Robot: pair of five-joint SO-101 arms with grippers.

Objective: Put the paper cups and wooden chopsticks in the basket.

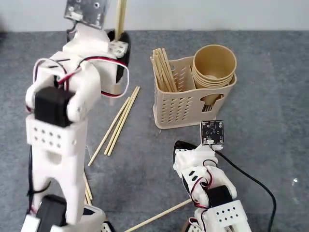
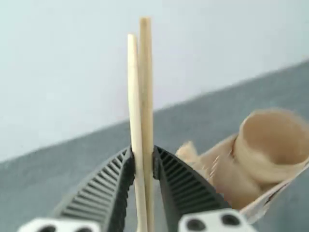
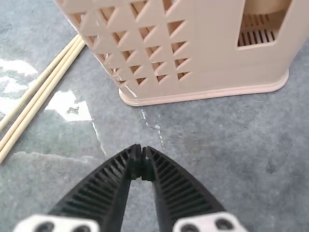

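left claw (image 2: 143, 155) clamped on stick pair (image 2: 145, 72), upright, upper left of high view. basket (image 1: 179, 104) centre-right, cups (image 1: 215, 63) inside. right claw (image 3: 141, 163) together, empty, below basket in frame. step looks like carry; next: swing over basket's left slot, release. loose sticks (image 1: 118, 123) left of basket.

Bright even light, soft shadows, glare on table (image 3: 67, 104)

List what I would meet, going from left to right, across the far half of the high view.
left arm → loose chopsticks lying flat → chopsticks standing in the basket → stacked paper cups
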